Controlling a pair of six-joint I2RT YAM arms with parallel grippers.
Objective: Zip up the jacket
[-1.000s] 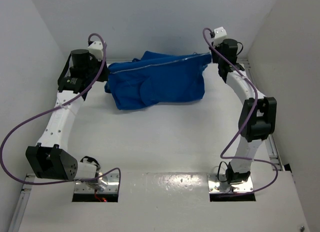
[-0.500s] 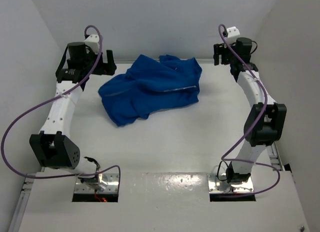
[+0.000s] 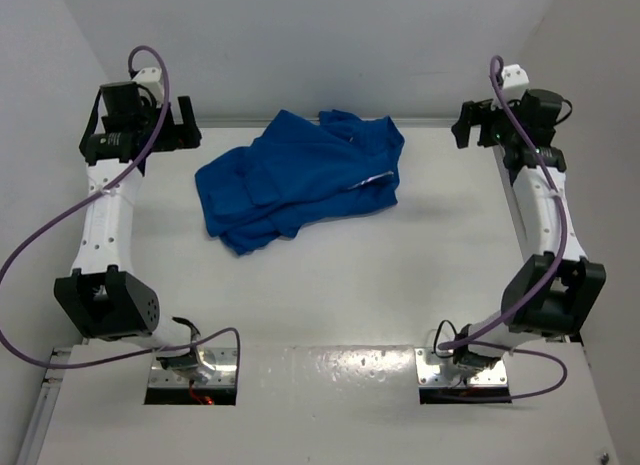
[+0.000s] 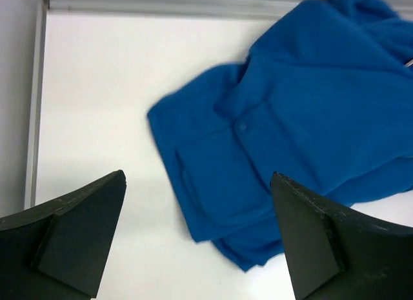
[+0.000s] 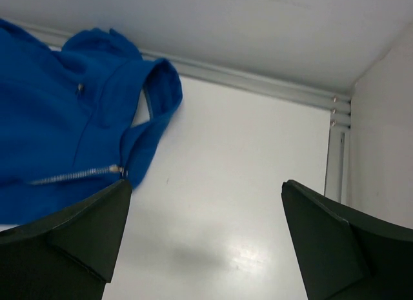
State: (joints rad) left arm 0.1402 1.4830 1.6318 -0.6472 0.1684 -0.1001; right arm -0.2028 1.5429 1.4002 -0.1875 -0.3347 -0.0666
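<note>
I've just let go at both sides, so my left end effector (image 3: pixel 180 128) and right end effector (image 3: pixel 475 123) sit open and empty, the jacket (image 3: pixel 300 180) slumped mid-back on the worktop (image 3: pixel 400 275), zipper pull (image 5: pixel 116 169) near collar, probably done.

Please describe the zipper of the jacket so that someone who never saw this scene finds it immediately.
On the white table a crumpled blue jacket lies near the far wall. Near its right edge runs a short zipper: the only pale, metallic line on the plain blue cloth.
</note>
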